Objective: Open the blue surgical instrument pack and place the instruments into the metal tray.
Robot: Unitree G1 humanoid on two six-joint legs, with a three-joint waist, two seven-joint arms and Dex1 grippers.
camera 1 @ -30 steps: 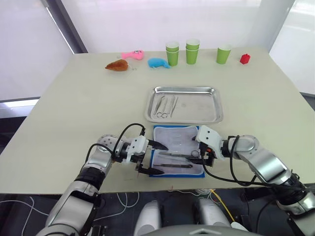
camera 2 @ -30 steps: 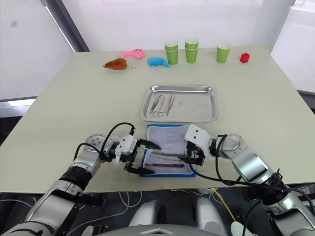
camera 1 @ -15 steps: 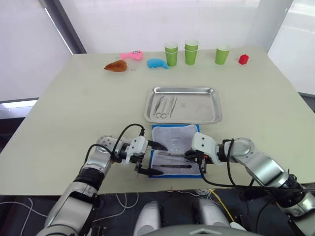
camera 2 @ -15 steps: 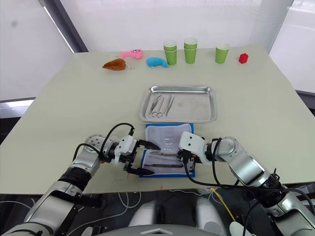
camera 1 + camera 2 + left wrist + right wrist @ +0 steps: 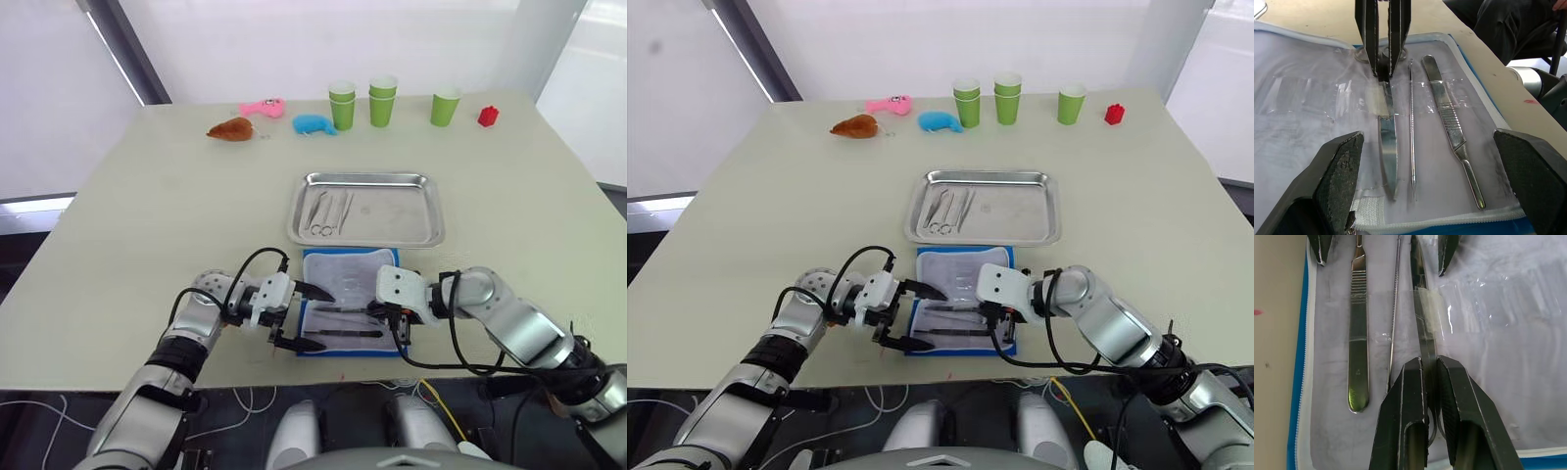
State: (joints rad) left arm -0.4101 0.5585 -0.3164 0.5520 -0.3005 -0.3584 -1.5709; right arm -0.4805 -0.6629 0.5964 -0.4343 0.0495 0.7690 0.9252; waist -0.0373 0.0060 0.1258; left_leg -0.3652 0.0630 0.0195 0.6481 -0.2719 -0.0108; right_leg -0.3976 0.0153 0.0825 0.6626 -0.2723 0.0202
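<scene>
The blue surgical instrument pack (image 5: 353,300) lies open near the table's front edge, pale lining up. Three instruments rest in it under clear straps: scissors (image 5: 1421,328), a thin probe (image 5: 1394,308) and a flat scalpel handle (image 5: 1358,333). My right gripper (image 5: 1429,363) is shut on the scissors' handle end, and it also appears opposite my left hand (image 5: 1382,44). At the pack's left edge my left gripper (image 5: 304,315) is open, its fingertips (image 5: 1339,176) spread wide across the instruments' tips. The metal tray (image 5: 392,217) sits just beyond the pack with several instruments (image 5: 329,211) at its left side.
Along the far edge stand green cups (image 5: 382,102), a small red object (image 5: 488,116), a blue plush toy (image 5: 315,124), a pink toy (image 5: 265,108) and a brown toy (image 5: 233,129). The table's front edge runs just below the pack.
My right gripper has shifted left over the pack and closed on the scissors' handle. The left gripper has stayed open at the pack's left edge.
</scene>
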